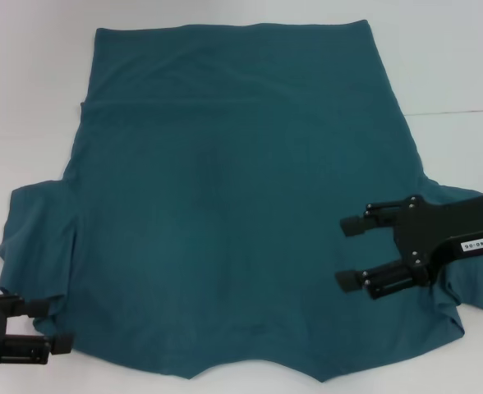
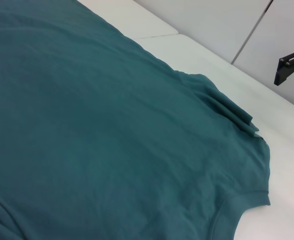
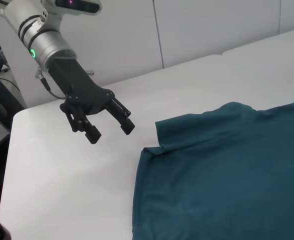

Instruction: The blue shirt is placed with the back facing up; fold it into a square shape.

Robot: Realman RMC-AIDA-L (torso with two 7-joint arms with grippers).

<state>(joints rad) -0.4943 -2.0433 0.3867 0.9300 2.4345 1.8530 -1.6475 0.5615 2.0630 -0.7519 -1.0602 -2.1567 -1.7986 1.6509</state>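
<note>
The plain dark teal-blue short-sleeved knit T-shirt (image 1: 233, 197) lies spread flat on the white desk (image 1: 36, 98), filling most of the middle of it, with the hem at the far side and the collar edge at the near side. The body is smooth except for soft wrinkles. The two sleeves stick out to the left and right near the near corners, both a little rumpled. No fold has been made yet, so the task looks to be at its very start.

The left black end effector (image 1: 48, 327) sits at the near-left corner of the desk, just beside the left sleeve's near edge, with its fingers spread apart and nothing between them. The right wrist view confirms this: it hangs a little off the cloth's corner, apart from it. That placement suits a pinch on the sleeve or shoulder edge.

The right black end effector (image 1: 352, 253) hovers over the shirt's right side, near the right sleeve, pointing toward the left with its two fingers well apart and empty. It seems poised to reach the matching sleeve area, so both arms can lift and fold the sides inward together.
</note>
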